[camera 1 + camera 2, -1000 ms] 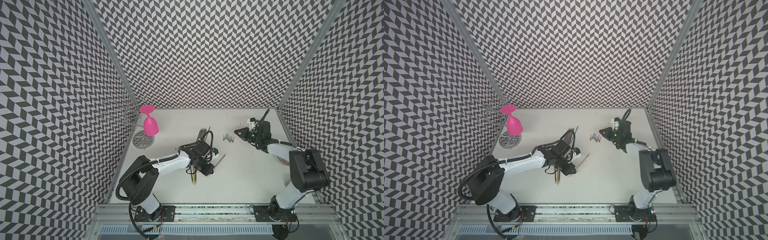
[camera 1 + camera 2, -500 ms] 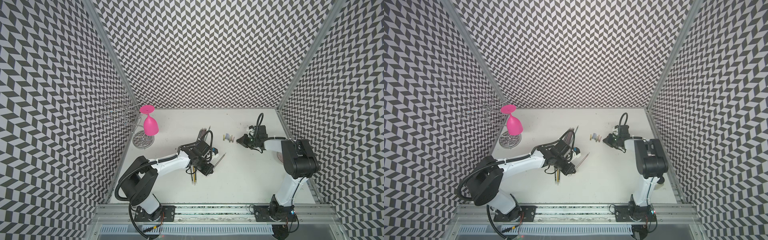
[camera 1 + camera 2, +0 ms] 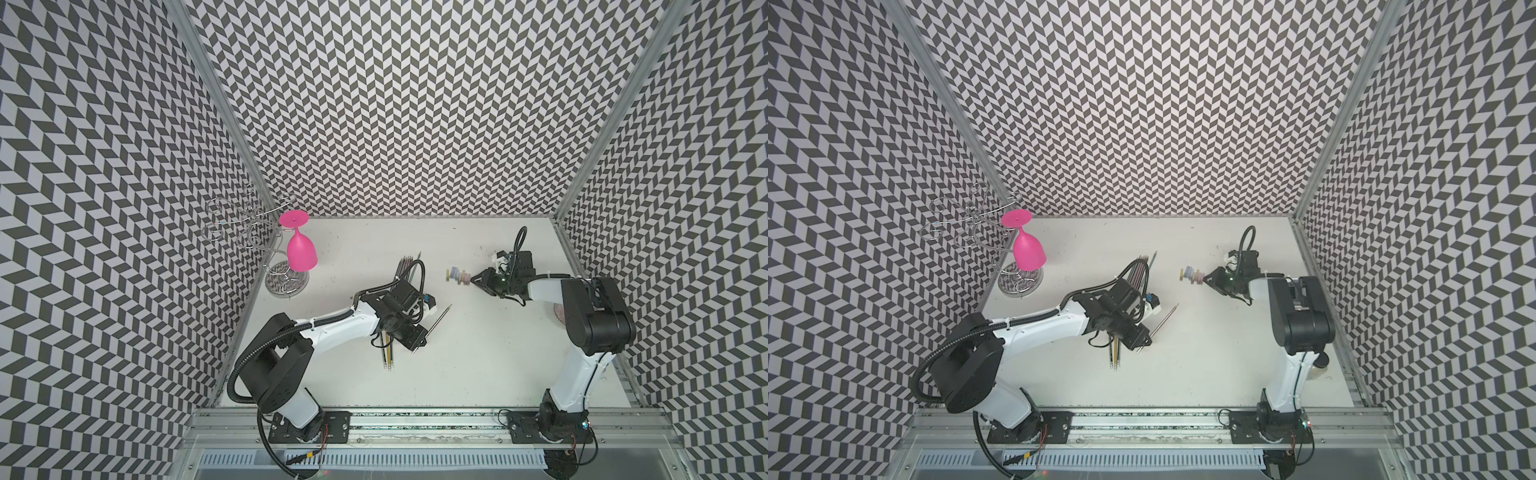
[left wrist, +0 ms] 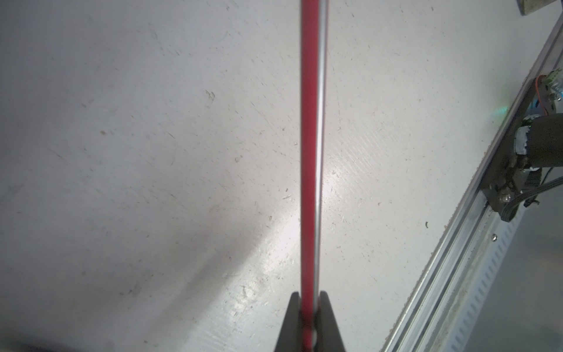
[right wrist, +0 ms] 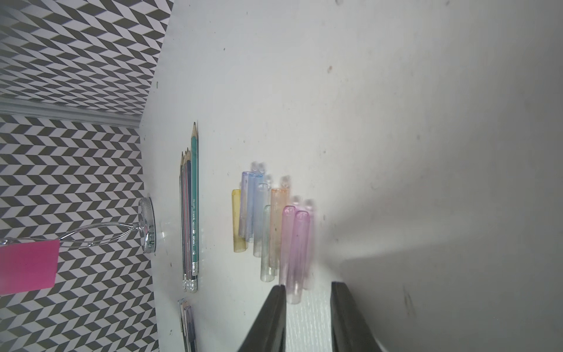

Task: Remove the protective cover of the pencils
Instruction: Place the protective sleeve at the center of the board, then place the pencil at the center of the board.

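In both top views the left gripper (image 3: 411,341) is clamped on one long, thin held pencil (image 3: 439,319) that slants out across the white tabletop (image 3: 478,374). The other loose thin pencils (image 3: 405,269) lie bundled under its wrist. The right gripper (image 3: 474,279) points at a row of small translucent pastel plastic caps (image 3: 457,275).

In the left wrist view, black fingertips (image 4: 292,320) pinch the held pencil (image 4: 309,152), which is red with a silver streak.

In the right wrist view, the right gripper (image 5: 307,304) has its jaws narrowly apart and grips nothing. The end of a pink cap (image 5: 297,253) lies at the gap, and the pencils (image 5: 192,213) lie beyond the caps.
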